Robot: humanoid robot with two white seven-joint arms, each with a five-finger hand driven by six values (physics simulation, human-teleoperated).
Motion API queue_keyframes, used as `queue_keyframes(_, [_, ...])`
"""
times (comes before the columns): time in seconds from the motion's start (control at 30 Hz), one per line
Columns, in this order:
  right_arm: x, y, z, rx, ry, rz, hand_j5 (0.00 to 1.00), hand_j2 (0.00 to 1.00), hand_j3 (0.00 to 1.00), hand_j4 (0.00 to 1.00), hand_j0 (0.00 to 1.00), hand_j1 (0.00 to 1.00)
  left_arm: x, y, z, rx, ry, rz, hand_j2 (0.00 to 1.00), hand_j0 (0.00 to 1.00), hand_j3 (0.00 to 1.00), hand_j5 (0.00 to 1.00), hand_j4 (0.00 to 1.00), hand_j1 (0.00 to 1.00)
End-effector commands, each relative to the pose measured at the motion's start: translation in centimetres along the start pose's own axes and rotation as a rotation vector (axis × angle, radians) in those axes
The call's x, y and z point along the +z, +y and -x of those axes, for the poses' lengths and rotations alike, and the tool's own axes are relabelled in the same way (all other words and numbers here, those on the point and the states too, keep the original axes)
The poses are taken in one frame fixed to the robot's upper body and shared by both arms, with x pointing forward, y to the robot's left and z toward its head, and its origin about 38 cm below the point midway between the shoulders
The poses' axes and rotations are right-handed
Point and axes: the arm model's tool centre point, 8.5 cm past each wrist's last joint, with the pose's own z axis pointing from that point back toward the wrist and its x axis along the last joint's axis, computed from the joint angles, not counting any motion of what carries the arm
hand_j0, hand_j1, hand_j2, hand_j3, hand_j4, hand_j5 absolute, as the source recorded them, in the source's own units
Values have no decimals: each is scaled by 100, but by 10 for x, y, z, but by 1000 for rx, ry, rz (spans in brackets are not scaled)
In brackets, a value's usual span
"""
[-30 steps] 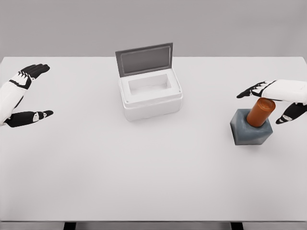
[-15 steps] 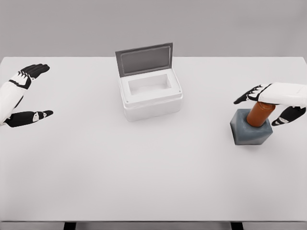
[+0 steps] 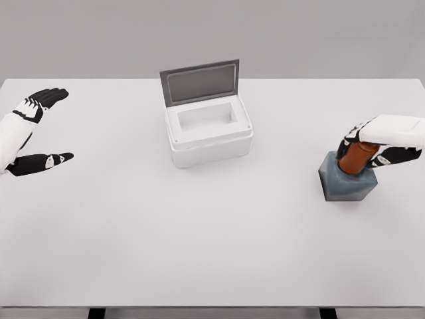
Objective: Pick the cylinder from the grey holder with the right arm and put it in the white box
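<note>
Nearest, at the bottom of the frame, the white surface (image 3: 199,252) lies bare almost to its front edge. Further up, at the right of the frame, the grey holder (image 3: 346,185) sits on the surface with the orange-brown cylinder (image 3: 354,158) standing tilted in its top. The right hand (image 3: 373,143) comes in from the right edge and covers the cylinder's upper end, its dark fingers (image 3: 348,141) curled down around it, one side showing left of the cylinder and the thumb side on its right; the cylinder's lower end is in the holder. At the left edge the left hand (image 3: 28,136) hovers with fingers spread, holding nothing. Farthest, upper centre, the white box (image 3: 209,136) stands well apart from both hands, its grey lid (image 3: 199,82) raised upright behind the cavity
</note>
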Motion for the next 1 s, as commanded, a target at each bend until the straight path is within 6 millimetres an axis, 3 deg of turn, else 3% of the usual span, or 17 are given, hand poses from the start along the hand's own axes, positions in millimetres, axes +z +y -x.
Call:
queue_keyframes(0.0, [-1, 2, 0, 4, -1, -8, 42, 42, 42, 42, 42, 42, 0, 1, 0, 4, 0, -3, 100, 100, 100, 100, 100, 100])
queue_keyframes(0.1, [-1, -2, -1, 7, -3, 3, 24, 24, 24, 24, 24, 24, 0, 1, 0, 4, 0, -3, 100, 100, 100, 100, 100, 100])
queue_keyframes(0.47, [12, -26, -6, 75, -36, 71, 24, 24, 24, 24, 24, 24, 0, 1, 0, 4, 0, -3, 100, 100, 100, 100, 100, 100])
queue_keyframes(0.73, [-33, -64, -33, 131, -150, 176, 24, 24, 24, 24, 24, 24, 0, 1, 0, 4, 0, -3, 100, 100, 100, 100, 100, 100])
queue_keyframes(0.97, [-73, -82, -35, 128, -174, 217, 25, 25, 25, 25, 25, 25, 0, 1, 0, 3, 0, -2, 100, 100, 100, 100, 100, 100])
